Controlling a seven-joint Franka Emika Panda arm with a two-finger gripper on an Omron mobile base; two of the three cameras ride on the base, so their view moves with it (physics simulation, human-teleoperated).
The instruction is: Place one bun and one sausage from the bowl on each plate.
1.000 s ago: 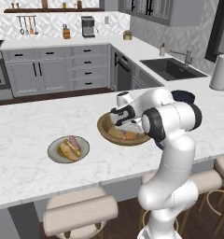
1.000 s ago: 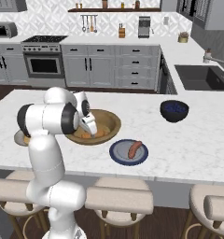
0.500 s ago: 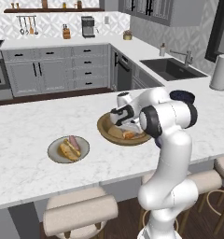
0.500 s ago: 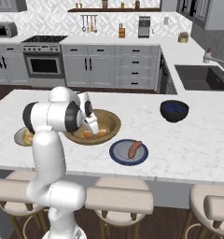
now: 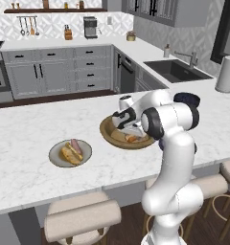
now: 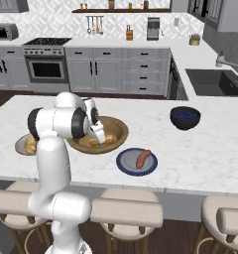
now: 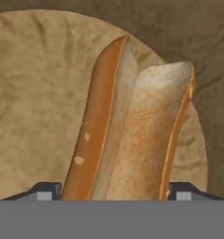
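my pincer [image 7: 112, 193] stands apart astride the bun [image 7: 132, 135] in the wooden bowl [image 7: 34, 84]; clamping off-centre could crush or spill it.

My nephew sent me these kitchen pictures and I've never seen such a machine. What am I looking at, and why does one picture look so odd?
It is a white robot arm on a driving base, in a computer-drawn kitchen. Two pictures come from cameras behind it, left and right. The odd close-up comes from a camera on its hand, looking down at a split bun lying in the wooden bowl. The gripper has its jaws either side of the bun; whether they grip it yet is unclear. On the counter, the beige plate holds a bun and sausage, the blue-grey plate a sausage. A small dark blue bowl stands apart.
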